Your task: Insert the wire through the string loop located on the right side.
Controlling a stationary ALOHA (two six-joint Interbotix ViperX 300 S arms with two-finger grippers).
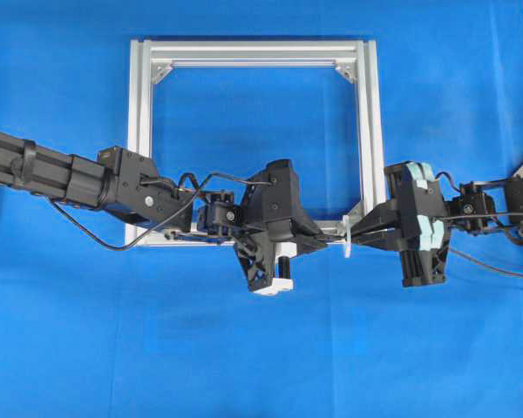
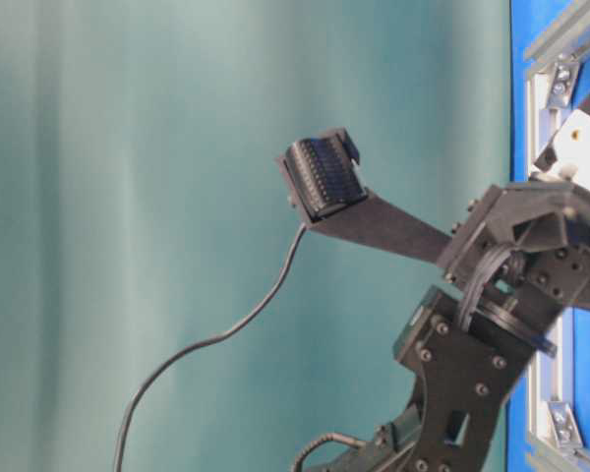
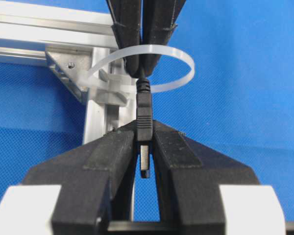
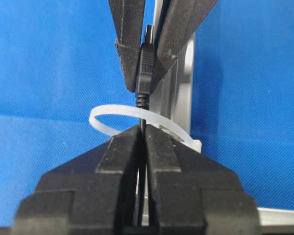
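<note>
Left gripper (image 3: 146, 147) jaws clenched on wire (image 3: 143, 105) plug just past string loop (image 3: 181, 68); right gripper (image 4: 143, 134) jaws pinching cable short of loop. Threaded; pull-through left.

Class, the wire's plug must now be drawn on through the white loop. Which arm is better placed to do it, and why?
Left. The left gripper clamps the wire by its plug, already past the string loop, so it can probably pull away. The right gripper pinches cable on the other side.

No readable text, label, brand, number or sign in any view
</note>
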